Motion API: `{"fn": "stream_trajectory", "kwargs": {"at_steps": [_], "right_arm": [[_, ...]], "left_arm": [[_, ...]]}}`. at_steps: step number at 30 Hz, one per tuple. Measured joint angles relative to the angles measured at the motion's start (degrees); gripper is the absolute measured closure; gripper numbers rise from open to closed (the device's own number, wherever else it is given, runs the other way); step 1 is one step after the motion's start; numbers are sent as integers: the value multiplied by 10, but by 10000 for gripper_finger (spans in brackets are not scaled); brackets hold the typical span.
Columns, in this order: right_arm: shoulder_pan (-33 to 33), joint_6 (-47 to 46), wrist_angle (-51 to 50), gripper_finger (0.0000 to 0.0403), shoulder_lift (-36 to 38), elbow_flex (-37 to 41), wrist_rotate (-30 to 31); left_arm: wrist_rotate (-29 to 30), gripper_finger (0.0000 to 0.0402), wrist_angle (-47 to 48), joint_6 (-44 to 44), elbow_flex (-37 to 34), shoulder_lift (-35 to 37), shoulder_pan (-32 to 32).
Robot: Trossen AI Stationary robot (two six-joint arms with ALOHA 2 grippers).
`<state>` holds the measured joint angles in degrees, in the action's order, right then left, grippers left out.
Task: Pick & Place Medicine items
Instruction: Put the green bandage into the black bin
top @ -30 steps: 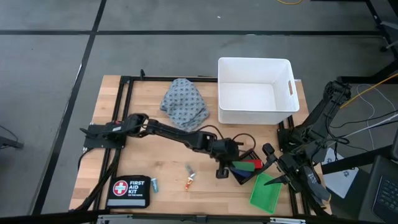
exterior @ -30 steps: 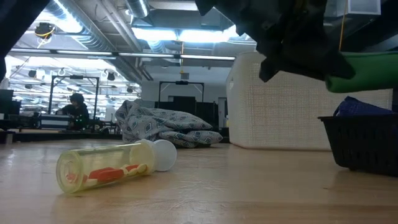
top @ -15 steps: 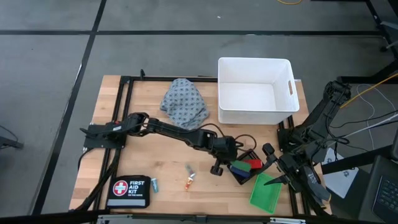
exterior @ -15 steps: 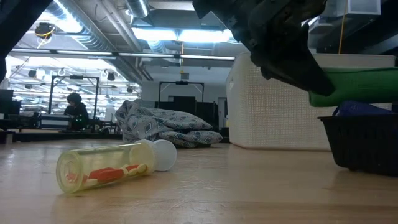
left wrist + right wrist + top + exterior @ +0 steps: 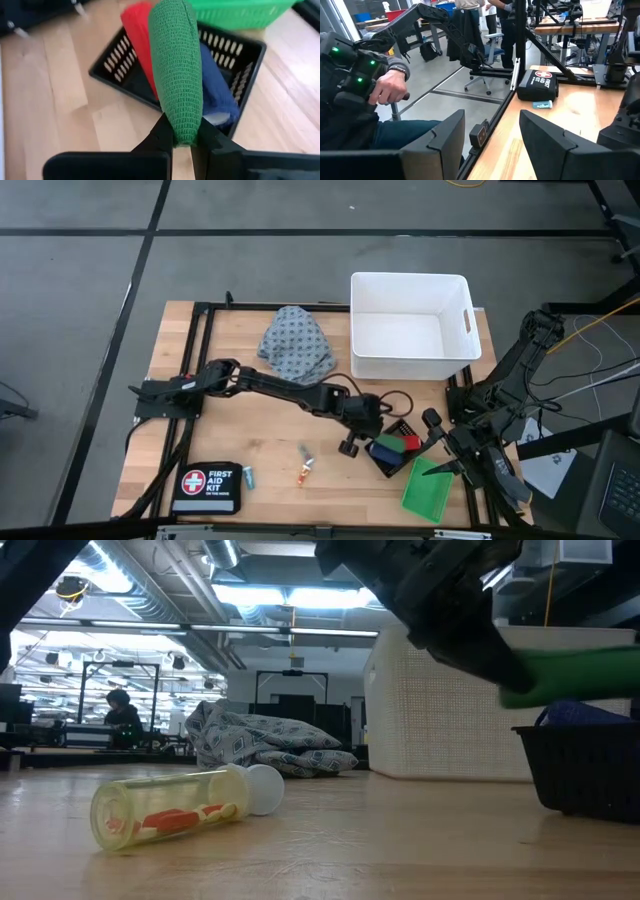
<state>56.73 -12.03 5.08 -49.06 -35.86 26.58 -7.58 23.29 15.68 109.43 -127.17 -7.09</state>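
My left gripper (image 5: 184, 142) (image 5: 352, 442) is shut on the green cylinder (image 5: 177, 75) (image 5: 388, 446) (image 5: 580, 675), right over the black basket (image 5: 115, 65) (image 5: 392, 470) (image 5: 585, 770). The red oblong block (image 5: 139, 45) (image 5: 410, 443) and the blue cylinder (image 5: 217, 85) (image 5: 585, 712) lie inside that basket. The orange-and-white tube (image 5: 304, 473) (image 5: 170, 810) lies on its side on the table. The teal vial (image 5: 248, 476) (image 5: 542, 104) lies beside the first-aid pouch (image 5: 205, 483) (image 5: 537, 80). My right gripper (image 5: 490, 145) (image 5: 440, 445) waits open at the table's right near corner. My left gripper pinches the green cylinder by its near end (image 5: 182, 132) between the two fingers. It comes from the table's left, and the cylinder sticks out forward past the fingertips. The cylinder hangs over the basket's rim, above the blue cylinder; whether its far end touches anything I cannot tell.
A green tray (image 5: 428, 488) (image 5: 240, 10) sits just beyond the black basket toward the near right corner. A white bin (image 5: 410, 325) (image 5: 450, 710) and a crumpled patterned cloth (image 5: 297, 345) (image 5: 260, 745) stand along the far side. A person's hand shows in the right wrist view.
My left gripper, still shut on the green cylinder, has come down a little toward the black basket and drawn slightly toward the table's far side. The cylinder now hangs lower over the blue cylinder.
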Motion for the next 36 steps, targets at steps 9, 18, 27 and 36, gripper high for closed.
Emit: {"fn": "stream_trajectory", "kwargs": {"at_steps": [9,18,27,36], "right_arm": [[0,4,0,213,0,0,0],[0,5,0,213,0,0,0],[0,5,0,213,0,0,0],[0,-9,0,213,0,0,-7]], "left_arm": [[-22,384,-61,-8,1,-6,0],[-41,384,-104,-10,0,-21,0],[-40,382,-105,-19,0,-41,1],[-15,301,-118,-20,0,-46,1]]}}
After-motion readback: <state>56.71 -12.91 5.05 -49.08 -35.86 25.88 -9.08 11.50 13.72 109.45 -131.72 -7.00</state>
